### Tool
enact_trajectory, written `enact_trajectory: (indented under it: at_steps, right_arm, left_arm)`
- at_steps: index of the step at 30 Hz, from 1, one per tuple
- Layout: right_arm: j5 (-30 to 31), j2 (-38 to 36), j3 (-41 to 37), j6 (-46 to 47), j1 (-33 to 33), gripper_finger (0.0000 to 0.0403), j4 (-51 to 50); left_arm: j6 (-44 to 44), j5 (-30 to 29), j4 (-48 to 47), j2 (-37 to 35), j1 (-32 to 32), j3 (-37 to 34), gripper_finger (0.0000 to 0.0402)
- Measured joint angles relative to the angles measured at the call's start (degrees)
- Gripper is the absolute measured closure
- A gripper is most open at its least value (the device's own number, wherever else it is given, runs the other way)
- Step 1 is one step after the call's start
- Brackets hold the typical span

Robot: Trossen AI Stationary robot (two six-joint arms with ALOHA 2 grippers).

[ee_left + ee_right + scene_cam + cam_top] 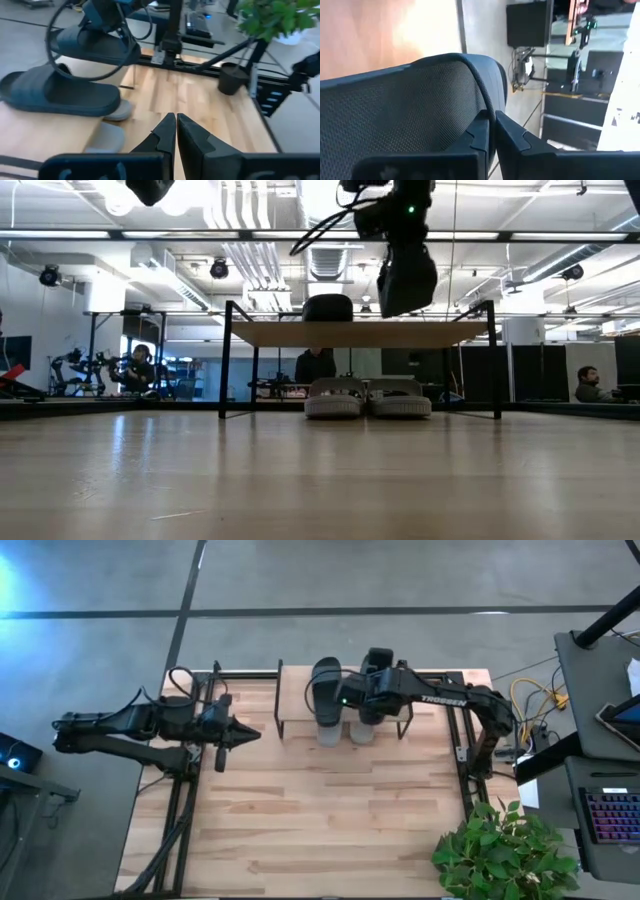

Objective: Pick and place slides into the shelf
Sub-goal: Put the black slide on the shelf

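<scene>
The shelf (295,700) stands at the table's far middle on thin black legs. One black slide (325,690) lies flat on its top board (270,333). Beside it, a second black slide (408,280) hangs just above the board, with my right gripper (491,125) shut on it. Two light grey slides (335,398) (400,398) rest on the tabletop under the shelf, and one end of each pokes out on the near side (328,732). My left gripper (176,125) is shut and holds nothing, hovering at the table's left (245,735) with its tips toward the shelf. My right gripper pinches a raised edge (482,100) of the black slide between its two fingers, beside a finely textured face. Whether that edge belongs to the strap or the sole cannot be told. The slide hangs below the gripper, clear of the shelf's top board.
A potted plant (505,850) stands at the table's near right corner. A side desk with a lit keyboard (610,815) is off the right edge. The wooden tabletop (320,820) on the near side of the shelf is bare.
</scene>
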Motion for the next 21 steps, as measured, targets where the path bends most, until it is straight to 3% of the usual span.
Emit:
enact_trajectory:
  at_steps: [4,21]
  right_arm:
    - [-4.2,-0.5,-1.3,-4.9,-1.4,0.0391,7.5]
    - [-5.2,-0.8,-9.2,-7.9,-3.0,0.0390,14.9]
  left_arm:
    - [0.0,-1.9,-0.3,0.7,0.0,0.0,0.0400]
    - [0.6,-5.0,-0.3,1.1,0.1,0.0,0.0400]
